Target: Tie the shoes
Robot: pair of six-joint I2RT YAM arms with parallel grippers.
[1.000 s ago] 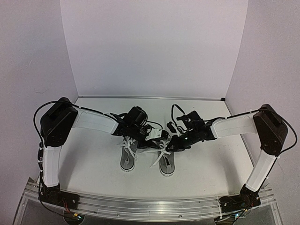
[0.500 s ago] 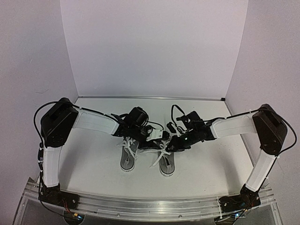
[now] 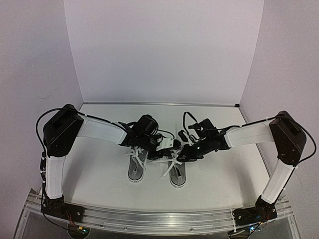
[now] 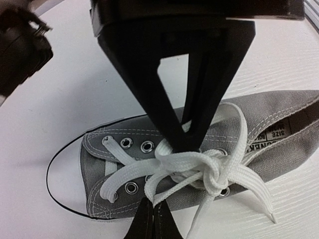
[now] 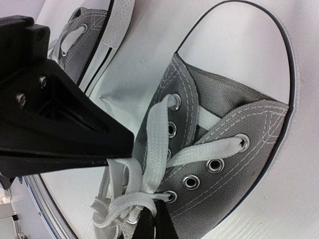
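A white tabletop (image 3: 99, 184) is seen from above, closed in by pale walls (image 3: 164, 50) at the back and at both sides. The left arm (image 3: 99, 129) and the right arm (image 3: 249, 133) are bent inward so that their wrists meet near the middle, and much of what lies beneath is covered by them. The shoes are set side by side near the centre of the tabletop, heels toward the arm bases. The left shoe (image 3: 134, 172) is shown only from heel to midfoot, its toe end being hidden under the left wrist, and the right shoe (image 3: 177, 177) is likewise covered at the toe end. Both grippers are gathered over the right shoe. From the left wrist, the right gripper (image 4: 184, 142) is seen with its jaws brought together on the laces (image 4: 199, 172) at the bunched knot over the tongue. The left gripper (image 4: 152, 211) is cut off by the lower edge of that view. Its jaws are pressed together with the tips against a strand, but whether anything is pinched cannot be told. Loose loops and free ends are spread across the grey canvas and onto the tabletop. Metal eyelets (image 5: 215, 165) are visible along the lacing. A printed label (image 4: 271, 137) inside the collar is only partly legible
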